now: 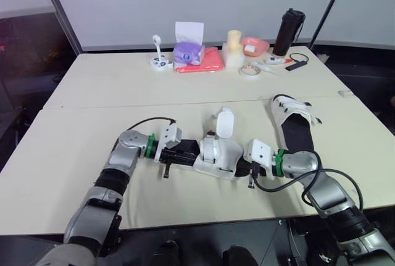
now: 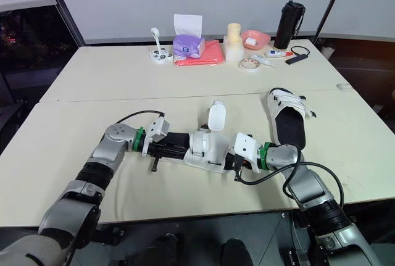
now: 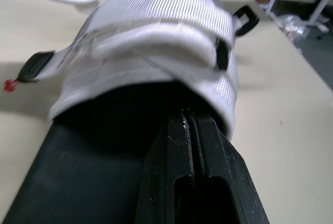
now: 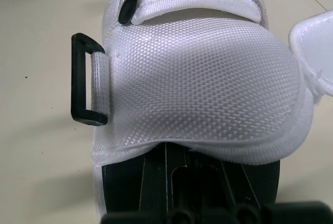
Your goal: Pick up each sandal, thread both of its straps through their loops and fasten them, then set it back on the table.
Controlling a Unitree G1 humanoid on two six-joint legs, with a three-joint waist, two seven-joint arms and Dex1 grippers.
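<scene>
At the desk's [image 1: 74, 155] front both jaws lie pressed together inside one sandal [image 1: 217, 155], its strap [image 1: 224, 123] seemingly unfastened; other sandal [image 1: 295, 124] waits.

At front centre of cream bench [image 1: 92, 93]: white woven black-soled sandal [image 1: 217, 153], between left pincer [image 1: 179, 153] and right pincer [image 1: 244, 166]. Rightward, further back: second white strapped sandal [image 1: 295, 124]. Along far edge: purple tissue pack [image 1: 188, 52], black flask [image 1: 289, 31].

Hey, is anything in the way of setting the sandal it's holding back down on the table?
Nothing visible. The held sandal sits between the left tool and right tool with bare table around it; the other sandal lies apart, to the robot's right.
</scene>
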